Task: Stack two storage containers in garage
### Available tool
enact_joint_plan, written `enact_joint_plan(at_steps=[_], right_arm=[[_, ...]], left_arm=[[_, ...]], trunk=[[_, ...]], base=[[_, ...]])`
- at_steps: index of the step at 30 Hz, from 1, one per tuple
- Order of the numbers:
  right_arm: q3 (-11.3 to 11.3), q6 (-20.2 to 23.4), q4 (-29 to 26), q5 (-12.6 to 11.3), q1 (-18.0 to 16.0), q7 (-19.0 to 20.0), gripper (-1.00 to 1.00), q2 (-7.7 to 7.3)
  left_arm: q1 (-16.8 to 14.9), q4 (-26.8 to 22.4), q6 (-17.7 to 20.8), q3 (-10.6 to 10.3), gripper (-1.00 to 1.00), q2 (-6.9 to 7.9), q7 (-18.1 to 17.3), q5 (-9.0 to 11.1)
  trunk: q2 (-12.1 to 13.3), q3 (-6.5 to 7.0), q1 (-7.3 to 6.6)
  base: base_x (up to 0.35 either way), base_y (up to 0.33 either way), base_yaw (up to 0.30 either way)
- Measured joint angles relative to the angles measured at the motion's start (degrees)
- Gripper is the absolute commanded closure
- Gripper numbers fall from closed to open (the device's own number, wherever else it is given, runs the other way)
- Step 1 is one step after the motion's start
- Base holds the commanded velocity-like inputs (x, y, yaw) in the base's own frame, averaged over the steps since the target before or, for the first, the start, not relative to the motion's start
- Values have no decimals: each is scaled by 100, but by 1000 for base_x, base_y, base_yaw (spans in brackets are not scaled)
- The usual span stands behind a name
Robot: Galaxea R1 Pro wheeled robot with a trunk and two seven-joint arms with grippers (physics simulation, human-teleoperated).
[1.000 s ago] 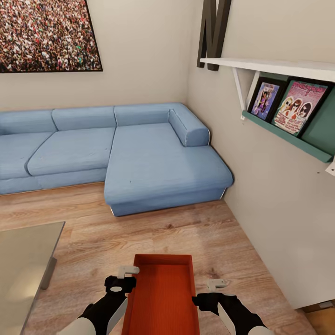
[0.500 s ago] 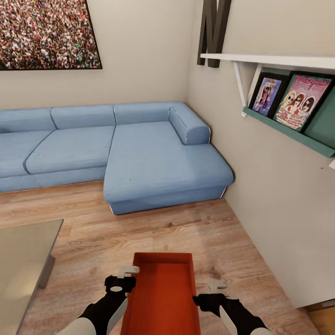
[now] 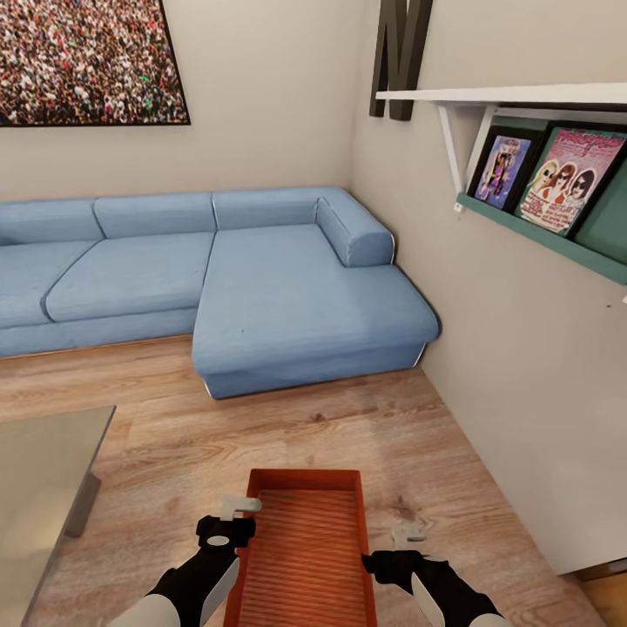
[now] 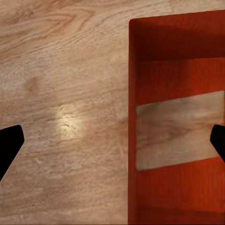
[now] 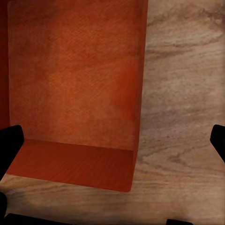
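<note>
In the living room, by the blue sofa [image 3: 287, 296], I had the orange bin [image 3: 305, 557] resting on the wood floor [image 3: 348, 435] between the left pincer [image 3: 233, 517] and right pincer [image 3: 409, 535], both released astride its walls, so I judged it might slip.

Both black-and-white arms reach forward, one at each long side of the bin [image 3: 305, 557]. The left gripper [image 3: 233, 505] and right gripper [image 3: 406, 533] flank its walls, jaws spread wide, each straddling a wall of the bin without closing on it.
</note>
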Motion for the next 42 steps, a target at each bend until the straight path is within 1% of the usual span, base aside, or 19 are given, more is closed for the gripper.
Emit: enact_joint_plan(at_steps=[42], right_arm=[[0,0,0,5,0,1,-100,0]], left_arm=[[0,0,0,0,-100,0,-1,0]], trunk=[[-1685,-754,923]], base=[[0,0,0]])
